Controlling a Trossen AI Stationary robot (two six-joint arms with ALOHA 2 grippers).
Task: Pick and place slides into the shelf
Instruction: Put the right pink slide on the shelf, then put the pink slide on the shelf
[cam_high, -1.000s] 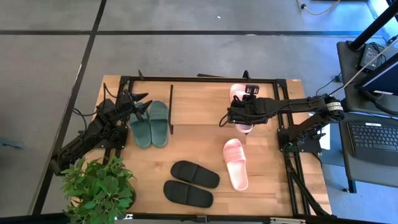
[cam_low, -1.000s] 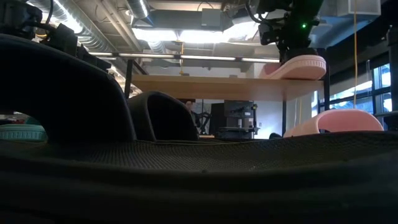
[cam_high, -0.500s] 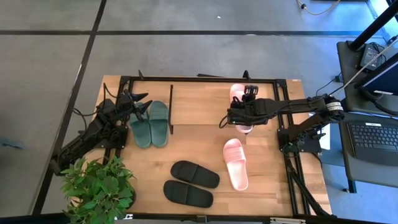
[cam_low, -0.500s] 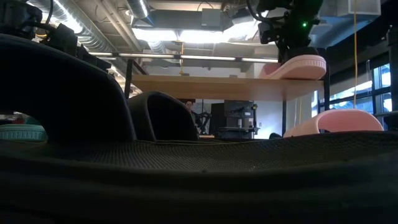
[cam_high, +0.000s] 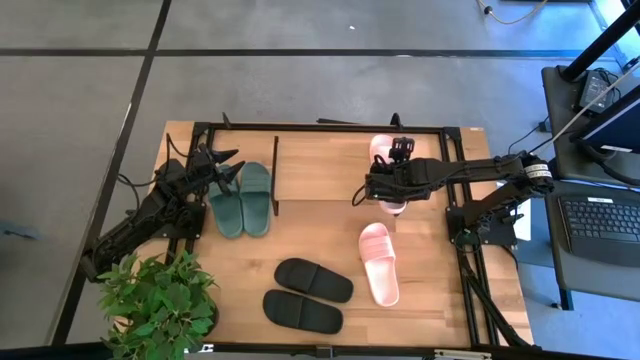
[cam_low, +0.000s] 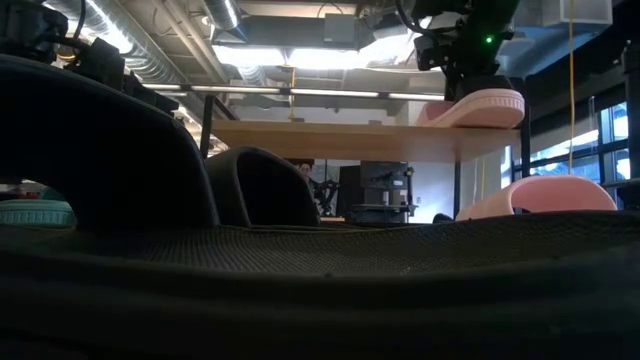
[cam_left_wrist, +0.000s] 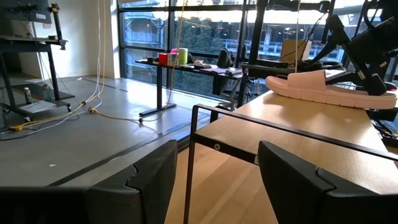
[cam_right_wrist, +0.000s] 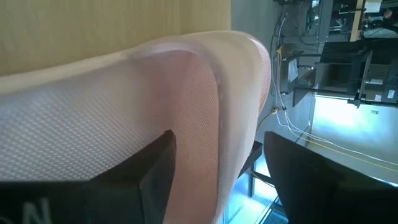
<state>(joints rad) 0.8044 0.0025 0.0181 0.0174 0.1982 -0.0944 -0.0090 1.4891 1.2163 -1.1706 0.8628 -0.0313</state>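
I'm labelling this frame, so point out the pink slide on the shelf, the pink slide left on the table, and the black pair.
Pink slide on the shelf (cam_low: 478, 106): low view, side of its sole.
Pink slide on the table (cam_high: 378, 262): high view, its strap.
Black pair (cam_high: 313, 280): high view, the farther slide's strap.

The high view looks straight down on the whole table (cam_high: 330, 250). The low view sits at tabletop height, pressed close behind a black slide (cam_low: 100, 150), and shares the raised pink slide (cam_low: 478, 107) with both wrist views: the left sees it from afar, the right nearly against it.
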